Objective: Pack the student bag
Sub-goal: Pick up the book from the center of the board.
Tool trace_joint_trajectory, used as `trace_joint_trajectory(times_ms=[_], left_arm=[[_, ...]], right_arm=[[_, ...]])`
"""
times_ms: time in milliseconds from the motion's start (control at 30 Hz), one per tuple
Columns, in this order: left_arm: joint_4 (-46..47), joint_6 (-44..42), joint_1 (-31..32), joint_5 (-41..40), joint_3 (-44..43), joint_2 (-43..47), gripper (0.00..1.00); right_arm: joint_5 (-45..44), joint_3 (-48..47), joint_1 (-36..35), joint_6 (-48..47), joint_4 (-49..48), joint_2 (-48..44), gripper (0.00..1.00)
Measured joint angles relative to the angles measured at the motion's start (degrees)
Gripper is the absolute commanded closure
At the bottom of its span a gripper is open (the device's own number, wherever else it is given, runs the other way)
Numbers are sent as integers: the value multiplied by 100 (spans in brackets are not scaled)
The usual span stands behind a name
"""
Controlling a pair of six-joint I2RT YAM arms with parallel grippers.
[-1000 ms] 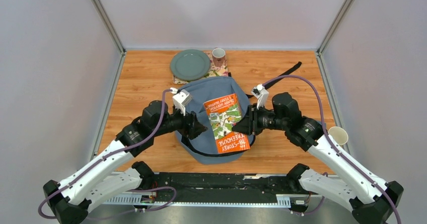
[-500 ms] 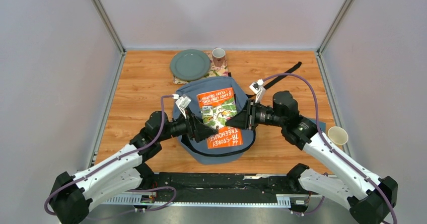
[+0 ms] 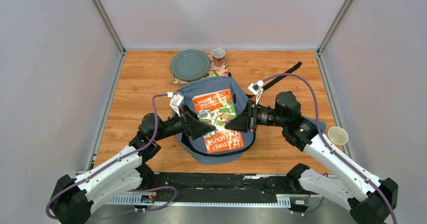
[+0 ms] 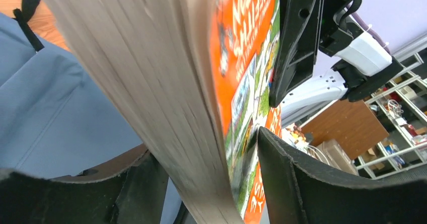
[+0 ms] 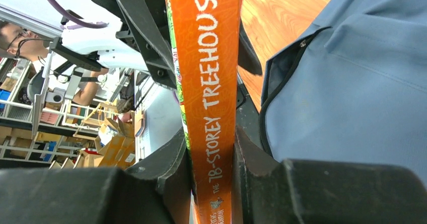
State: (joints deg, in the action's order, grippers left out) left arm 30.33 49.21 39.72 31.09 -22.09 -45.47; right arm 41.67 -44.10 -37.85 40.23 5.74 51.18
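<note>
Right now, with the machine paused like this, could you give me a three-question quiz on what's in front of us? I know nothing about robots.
1. True or false: the orange book is already inside the student bag.
2. What is clamped on the book's spine? A. a person's hand B. the right claw C. a black strap
3. What stands next to the green plate at the far edge of the table?

Key
1. False: it is held above the bag.
2. B
3. A mug
</note>
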Motion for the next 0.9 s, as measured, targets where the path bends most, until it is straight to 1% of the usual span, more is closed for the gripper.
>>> trace_joint_trajectory(times_ms=[33,67,267,533,733,800,900], left_arm=[[17,0,-24,-11,0,20,24],[-7,-11,-55,-20,0,44,23],[-487,-291,-118,-267,-52,240,22],[-885,-540,-116,-402,-205,286,21],[-1263,-791,-116,-562,-264,518,21],[-1285,-820,-118,-575,-262,597,21],[-1038,-743,-120,-527,-216,592,21]], right_arm=[[2,0,0,-59,92,0,100],[13,0,-2,-92,153,0,100],[87,0,-37,-216,496,0,100],[116,0,-37,-146,472,-2,100],[22,4,-20,-20,463,-35,100],[37,68,-7,127,295,-44,100],[190,251,13,529,-304,42,100]])
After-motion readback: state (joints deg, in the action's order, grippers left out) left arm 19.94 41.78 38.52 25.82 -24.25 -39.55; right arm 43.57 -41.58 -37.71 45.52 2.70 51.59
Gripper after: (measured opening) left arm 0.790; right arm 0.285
